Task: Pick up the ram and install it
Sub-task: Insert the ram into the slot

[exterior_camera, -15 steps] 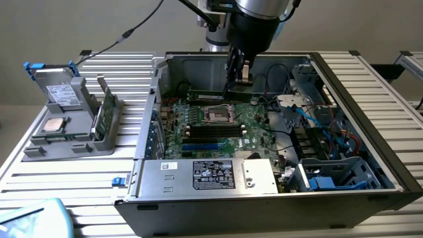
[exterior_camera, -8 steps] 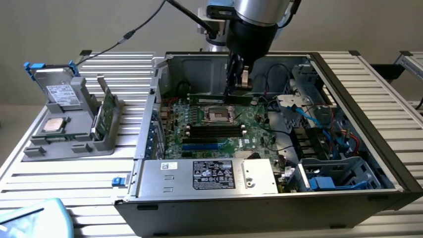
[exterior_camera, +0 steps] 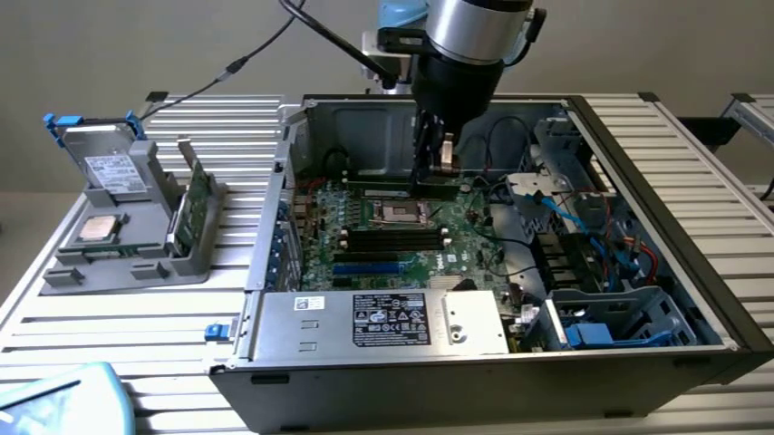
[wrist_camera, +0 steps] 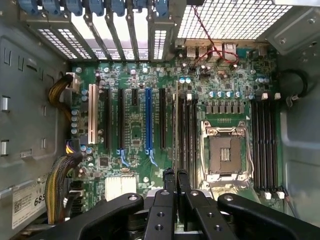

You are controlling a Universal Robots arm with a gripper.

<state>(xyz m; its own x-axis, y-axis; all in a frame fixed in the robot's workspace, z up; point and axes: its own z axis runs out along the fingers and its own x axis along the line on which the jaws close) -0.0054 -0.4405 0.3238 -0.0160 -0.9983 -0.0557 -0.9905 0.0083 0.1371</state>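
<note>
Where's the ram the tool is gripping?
In the exterior view, the ram is in the tool inside the case, low over the board, just on the far side of the CPU socket.

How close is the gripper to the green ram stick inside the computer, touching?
Touching. In the wrist view the gripper clamps both sides of the ram, seen edge-on.

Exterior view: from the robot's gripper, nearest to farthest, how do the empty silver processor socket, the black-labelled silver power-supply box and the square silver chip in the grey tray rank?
From the gripper:
1. Processor socket, right beside it.
2. Power-supply box, near end of the case.
3. Square chip, outside the case, exterior view's left.
</note>
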